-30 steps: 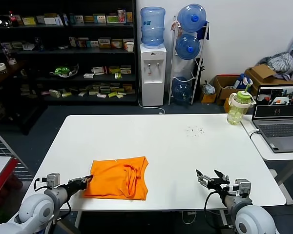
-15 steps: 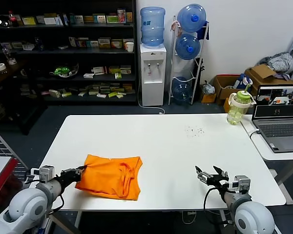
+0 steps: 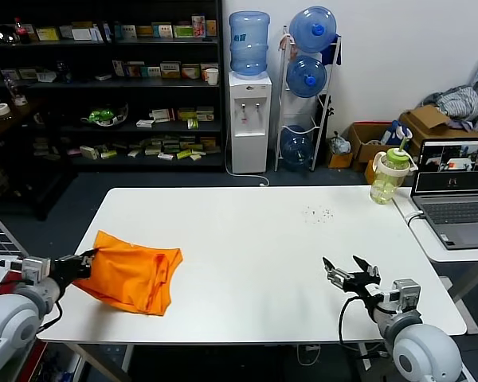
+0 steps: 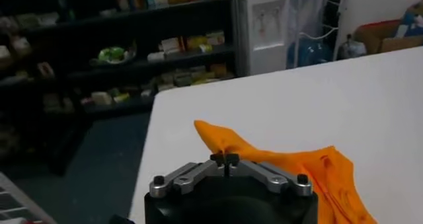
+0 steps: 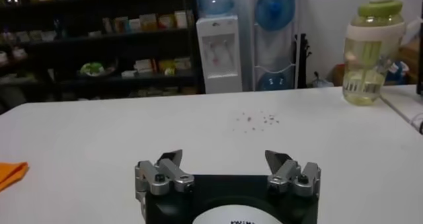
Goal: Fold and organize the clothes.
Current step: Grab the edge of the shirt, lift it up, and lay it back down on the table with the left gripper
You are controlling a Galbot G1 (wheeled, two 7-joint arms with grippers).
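Note:
The orange T-shirt [image 3: 131, 274] lies folded and bunched at the near left corner of the white table [image 3: 263, 231]. No lettering shows. My left gripper [image 3: 84, 262] is shut on the shirt's left edge at the table's left side. In the left wrist view the closed jaws [image 4: 225, 158] pinch a raised corner of the shirt [image 4: 291, 169]. My right gripper [image 3: 349, 277] is open and empty, low over the table's near right part. In the right wrist view its fingers [image 5: 225, 159] are spread wide, and a tip of the shirt [image 5: 10, 174] shows far off.
A green-lidded drink bottle [image 3: 389, 175] stands at the table's far right corner. A laptop [image 3: 454, 195] sits on a side table to the right. Shelves, a water dispenser [image 3: 248, 103] and cardboard boxes [image 3: 430, 123] with a grey cloth bundle stand behind.
My left gripper has pulled the shirt leftward across the table, from near the front middle to the near left corner. The right gripper has risen a little.

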